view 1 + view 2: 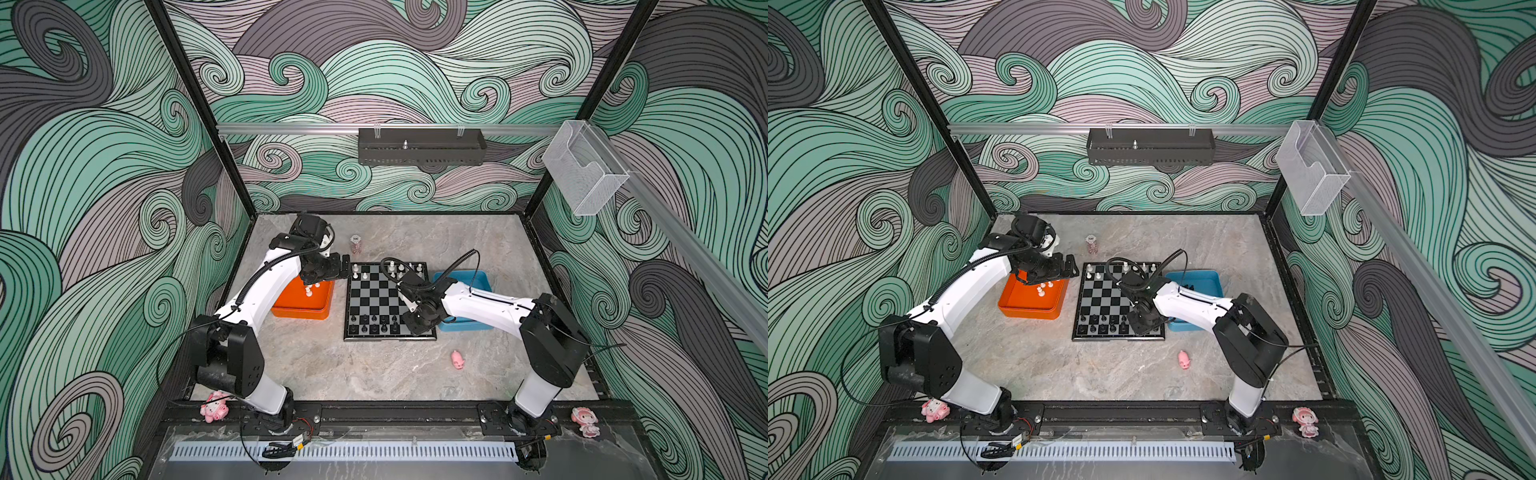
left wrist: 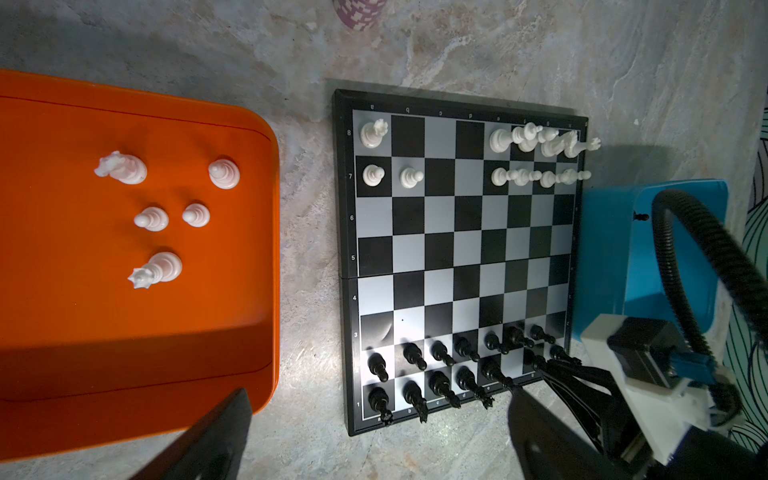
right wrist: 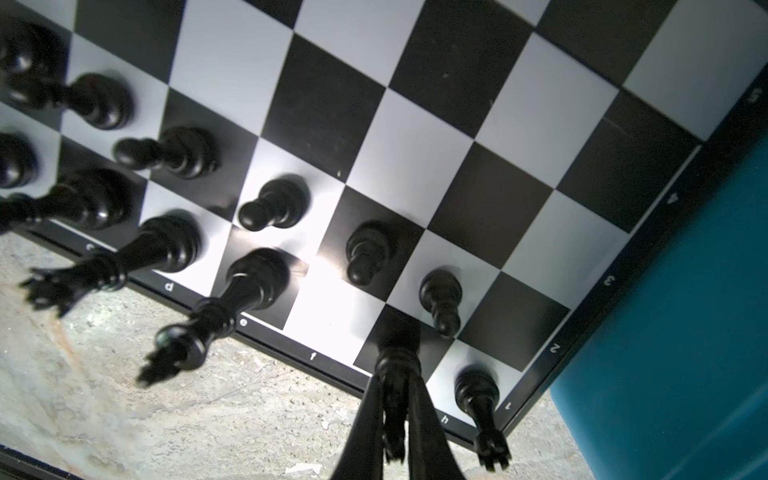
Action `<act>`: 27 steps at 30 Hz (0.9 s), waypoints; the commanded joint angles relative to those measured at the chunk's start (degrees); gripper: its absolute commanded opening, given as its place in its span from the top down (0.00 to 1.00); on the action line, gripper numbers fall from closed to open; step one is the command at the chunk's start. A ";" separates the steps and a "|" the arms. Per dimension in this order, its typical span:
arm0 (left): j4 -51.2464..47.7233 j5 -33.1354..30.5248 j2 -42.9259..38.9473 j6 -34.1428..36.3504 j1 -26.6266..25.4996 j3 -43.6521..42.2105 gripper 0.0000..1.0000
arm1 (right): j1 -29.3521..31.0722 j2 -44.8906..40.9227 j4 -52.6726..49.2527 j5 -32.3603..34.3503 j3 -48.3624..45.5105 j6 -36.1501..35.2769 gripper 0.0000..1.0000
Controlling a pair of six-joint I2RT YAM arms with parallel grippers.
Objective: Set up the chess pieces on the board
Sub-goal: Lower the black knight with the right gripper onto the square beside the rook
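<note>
ROBOT SETS A BLACK PIECE: The right gripper (image 3: 395, 399) leans in low over the near right corner of the chessboard (image 1: 374, 297). Its two fingers (image 3: 363, 436) pinch the top of a black piece (image 3: 395, 345) that stands on the dark square one in from that corner, in the nearest row. A black rook (image 3: 478, 390) stands just beside it on the corner square. The other black pieces (image 2: 440, 361) stand upright in the two nearest rows.

On the far side, white pieces (image 2: 523, 139) crowd the right end of the two farthest rows, and three white pieces (image 2: 372, 174) stand at the left end.

The left gripper (image 1: 345, 268) hangs above the far right corner of the orange tray (image 1: 301, 313), just left of the board's far left corner. Its fingers are spread wide and hold nothing. Five loose white pieces (image 2: 151, 218) sit apart from one another in that tray, which lies just left of the board.

A blue tray (image 1: 478, 278) lies just beside the board's right edge, partly under the right arm, and one small black piece (image 2: 640, 216) shows in it. A pink pig (image 1: 458, 359) lies on the stone-patterned table (image 1: 332, 365) near the board's near right corner. A small jar (image 1: 356, 244) stands beyond the board's far left corner.
</note>
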 commanded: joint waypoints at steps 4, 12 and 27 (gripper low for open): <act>-0.11 0.98 -1.29 -0.03 0.75 -0.23 0.02 | 0.31 1.08 -0.10 0.76 -0.34 -0.65 0.88; -0.02 1.00 -1.09 -0.06 0.86 -0.29 0.01 | 0.14 1.22 -0.09 0.98 -0.39 -0.74 0.87; 0.02 1.16 -1.13 -0.11 0.88 -0.22 0.01 | -0.05 0.59 -0.02 1.11 -0.16 -0.75 0.75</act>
